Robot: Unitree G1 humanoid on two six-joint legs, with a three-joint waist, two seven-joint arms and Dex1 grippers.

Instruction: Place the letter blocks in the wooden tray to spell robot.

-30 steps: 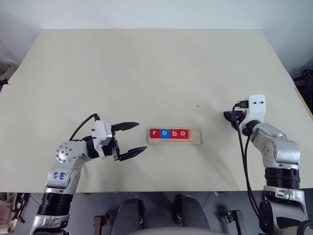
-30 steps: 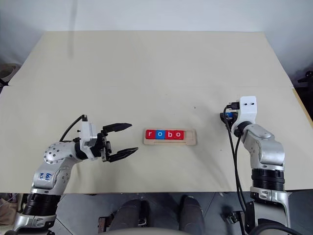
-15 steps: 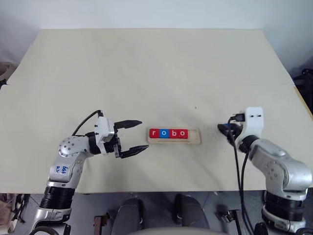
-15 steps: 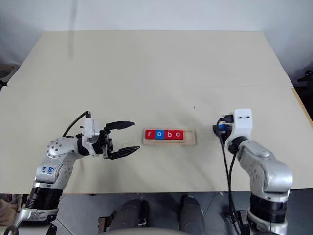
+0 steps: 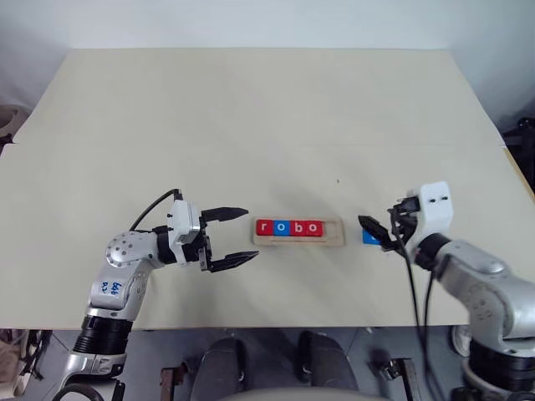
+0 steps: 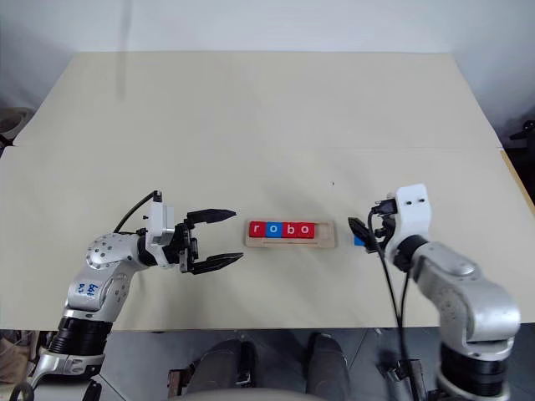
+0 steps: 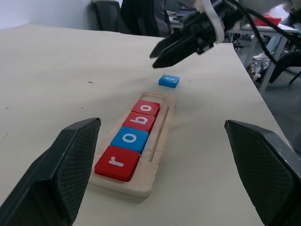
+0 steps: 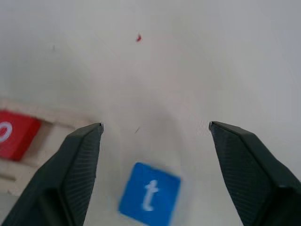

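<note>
Head view: small flat blue "t" tile (image 5: 370,237) lies on the table just past the empty end of the long pale wooden tray (image 5: 332,237), right under the right gripper (image 5: 378,233); jaws wide, holding nothing.

Left wrist view: left gripper (image 5: 239,236) wide, empty, aimed along the tray's long axis.

Right wrist view: tile between fingers (image 8: 80,155), tray beside it.

Blue t block (image 8: 149,194) blurred at its edges in right wrist view, half hidden behind right gripper (image 5: 378,234) in head views, red o block (image 8: 13,133) cut off at nine o'clock.
</note>
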